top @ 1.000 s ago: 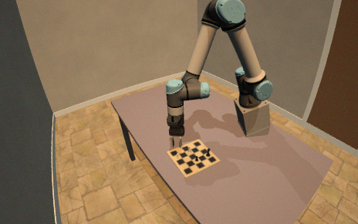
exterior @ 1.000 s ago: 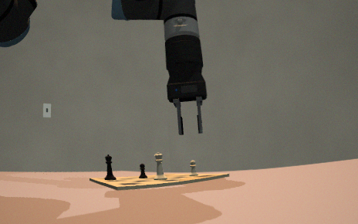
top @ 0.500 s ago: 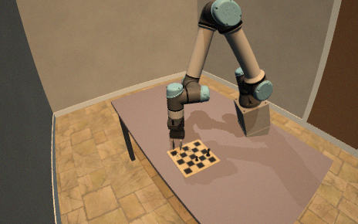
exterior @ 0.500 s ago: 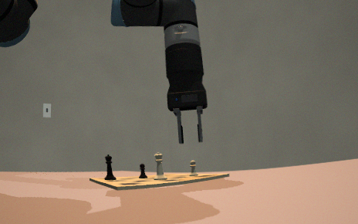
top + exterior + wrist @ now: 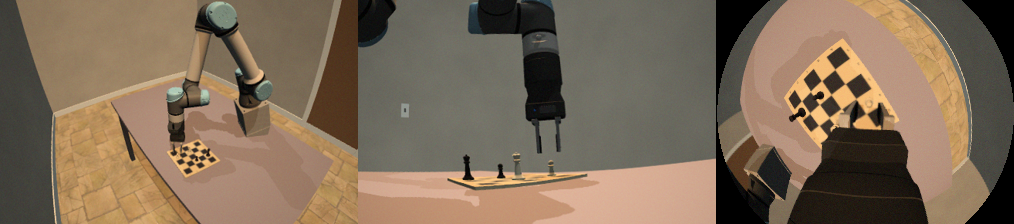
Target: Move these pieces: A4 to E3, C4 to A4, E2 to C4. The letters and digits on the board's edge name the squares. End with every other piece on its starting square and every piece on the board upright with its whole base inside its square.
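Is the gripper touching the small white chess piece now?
Apart. In the exterior view, the open gripper hangs above the small white piece, with wall visible between.

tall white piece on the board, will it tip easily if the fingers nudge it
Probably yes: the tall white piece looks slender and high above a small base. It seems rigid, so the open gripper should close low on its stem.

High overview, low side, wrist-down.
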{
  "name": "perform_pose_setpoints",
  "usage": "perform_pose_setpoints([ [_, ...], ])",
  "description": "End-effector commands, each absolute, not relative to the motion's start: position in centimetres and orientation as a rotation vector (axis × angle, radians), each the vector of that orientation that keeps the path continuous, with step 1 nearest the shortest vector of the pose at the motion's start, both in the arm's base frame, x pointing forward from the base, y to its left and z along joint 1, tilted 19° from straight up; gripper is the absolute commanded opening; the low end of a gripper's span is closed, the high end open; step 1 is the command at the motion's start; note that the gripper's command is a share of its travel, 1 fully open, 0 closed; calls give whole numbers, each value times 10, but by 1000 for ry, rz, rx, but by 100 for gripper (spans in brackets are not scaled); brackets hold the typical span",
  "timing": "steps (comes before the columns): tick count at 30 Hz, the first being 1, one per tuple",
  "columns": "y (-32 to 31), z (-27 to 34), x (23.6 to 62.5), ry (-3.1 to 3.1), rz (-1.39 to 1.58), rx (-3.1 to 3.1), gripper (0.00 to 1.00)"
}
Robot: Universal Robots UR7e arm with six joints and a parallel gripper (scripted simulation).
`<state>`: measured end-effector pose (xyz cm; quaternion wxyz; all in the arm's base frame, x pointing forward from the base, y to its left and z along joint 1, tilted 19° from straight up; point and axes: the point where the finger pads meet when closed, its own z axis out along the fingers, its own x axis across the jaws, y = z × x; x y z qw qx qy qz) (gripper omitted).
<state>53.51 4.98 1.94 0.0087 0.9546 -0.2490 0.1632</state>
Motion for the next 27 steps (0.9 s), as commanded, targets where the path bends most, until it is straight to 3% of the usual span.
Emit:
perform_pose_setpoints([
  [1,48,16,539,-778,520,2981,68],
  [27,48,13,540,-779,522,2981,68],
])
